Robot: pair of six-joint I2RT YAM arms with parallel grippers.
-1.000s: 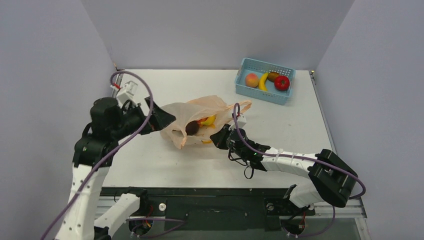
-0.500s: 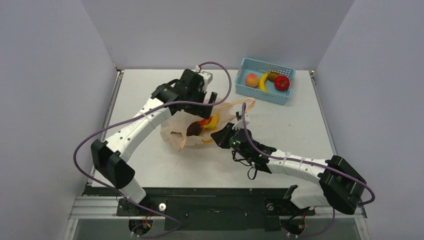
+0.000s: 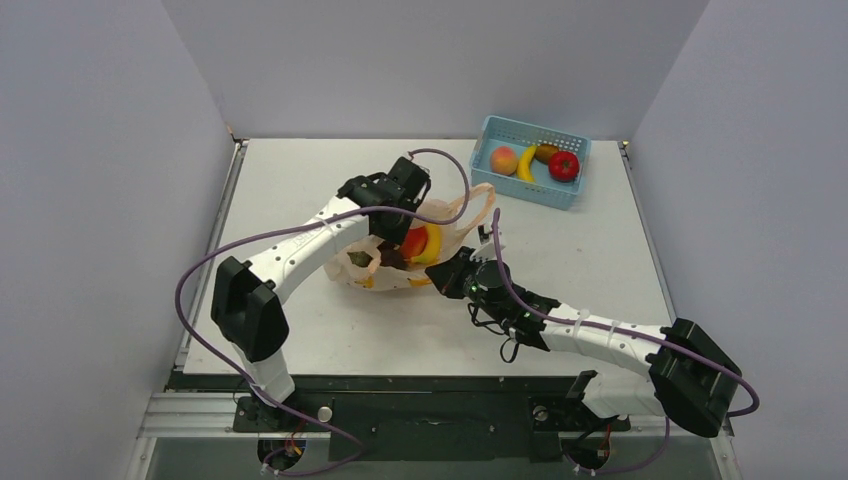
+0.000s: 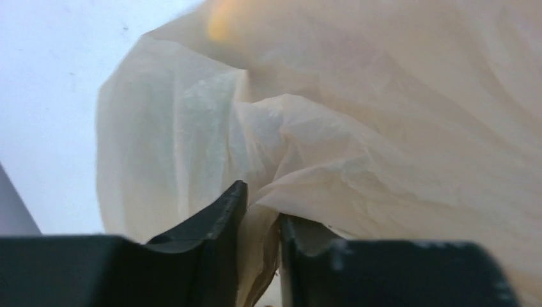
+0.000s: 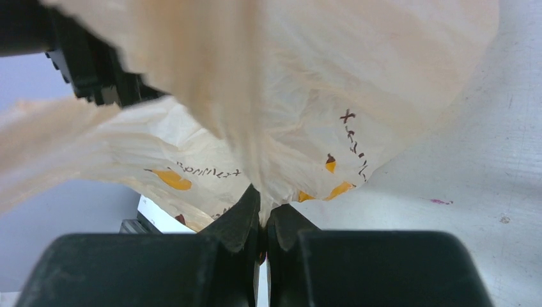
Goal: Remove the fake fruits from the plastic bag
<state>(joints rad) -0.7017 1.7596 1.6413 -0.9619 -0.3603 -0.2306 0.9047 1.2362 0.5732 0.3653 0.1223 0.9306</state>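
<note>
While the left gripper (image 4: 262, 206) and right gripper (image 5: 264, 206) each clamp a fold of the plastic bag (image 3: 448, 228) mid-table, spreading its mouth and tipping gently should spill the fake fruits (image 3: 417, 243) inside

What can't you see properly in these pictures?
1. Top view: the count of fake fruits in the plastic bag; film and the left arm cover some.
2. Top view: the brownish thing in the blue basket, too small to name.
3. Left wrist view: the fruits; bag film fills the picture beyond the left end effector, bar a yellow blur and bare table at the left.
4. Right wrist view: the fruits again; past the right end effector only film, print, table and the left gripper show.
</note>
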